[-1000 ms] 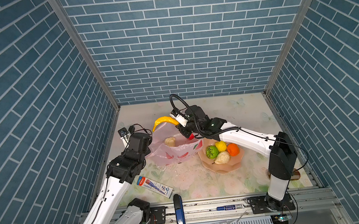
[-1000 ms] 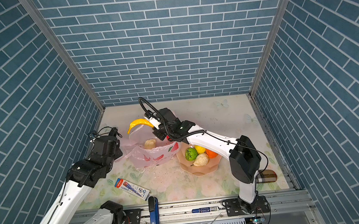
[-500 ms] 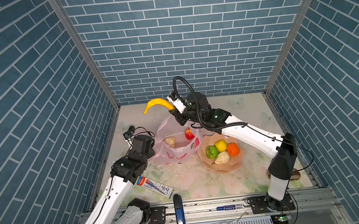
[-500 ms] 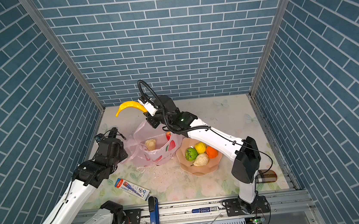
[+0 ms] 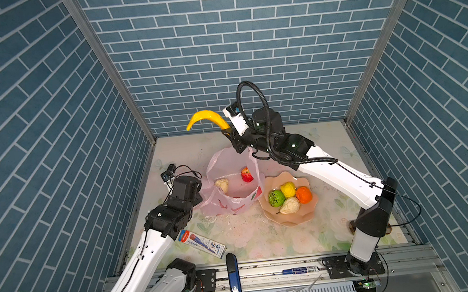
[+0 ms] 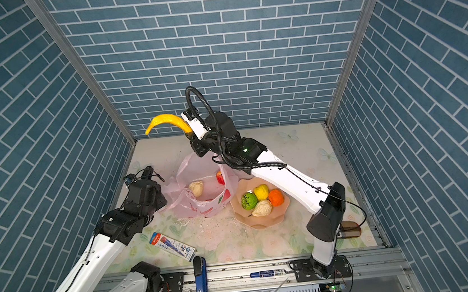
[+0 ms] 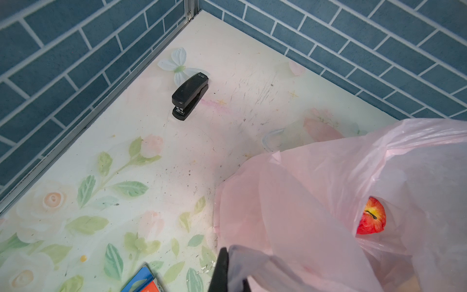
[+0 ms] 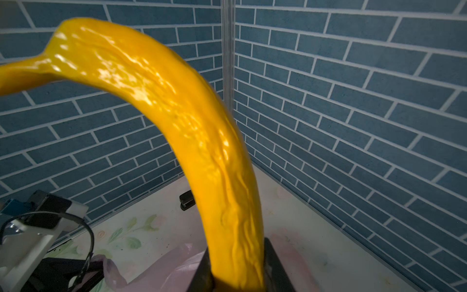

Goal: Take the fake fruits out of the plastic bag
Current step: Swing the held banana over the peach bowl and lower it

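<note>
Clamping the banana [image 5: 205,116] by one end above the plastic bag [image 5: 232,205], the right gripper [image 5: 228,131] is pointing it away from the plate [image 5: 292,220], while the left gripper [image 7: 228,265] is pinching the bag's edge.

Banana [image 5: 205,119] aloft, clear of open pink bag [image 5: 234,205] w/ cream fruit [image 5: 222,184] + red one [image 5: 246,175], prob. apple.
</note>
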Tool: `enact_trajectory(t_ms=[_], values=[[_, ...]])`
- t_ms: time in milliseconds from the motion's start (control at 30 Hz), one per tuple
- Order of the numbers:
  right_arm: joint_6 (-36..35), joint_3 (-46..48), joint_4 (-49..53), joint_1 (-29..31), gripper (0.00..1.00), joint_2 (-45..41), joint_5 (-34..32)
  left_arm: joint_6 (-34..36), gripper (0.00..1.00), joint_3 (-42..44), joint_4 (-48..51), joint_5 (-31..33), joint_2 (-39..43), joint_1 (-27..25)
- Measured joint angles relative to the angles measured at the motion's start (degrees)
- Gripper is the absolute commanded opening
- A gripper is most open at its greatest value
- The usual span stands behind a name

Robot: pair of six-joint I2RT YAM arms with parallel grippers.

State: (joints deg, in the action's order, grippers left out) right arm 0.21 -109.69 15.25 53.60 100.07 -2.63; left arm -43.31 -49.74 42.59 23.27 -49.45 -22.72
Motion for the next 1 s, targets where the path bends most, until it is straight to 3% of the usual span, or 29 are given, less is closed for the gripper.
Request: enact_trajectory(t_ms=[333,600,767,1000], values=[[3.45,7.63,2.69,-7.98,0.04,-12.44,-8.87,0.00,0.01,0.92,0.24,0.04,1.01,-0.02],[12.02,24.48,11.15,-15.76,0.04,-19.02,-14.21,0.09,0.01,0.92,0.39,0.24,1.97,0.00],[16.92,33.42,16.39,-16.28,0.04,-19.41,-15.87,0.46,0.01,0.92,0.44,0.24,1.95,-0.02],[22.16,37.33,20.33,-16.28,0.04,-19.37,-15.93,0.66,0.01,0.92,0.92,0.22,1.95,0.00]])
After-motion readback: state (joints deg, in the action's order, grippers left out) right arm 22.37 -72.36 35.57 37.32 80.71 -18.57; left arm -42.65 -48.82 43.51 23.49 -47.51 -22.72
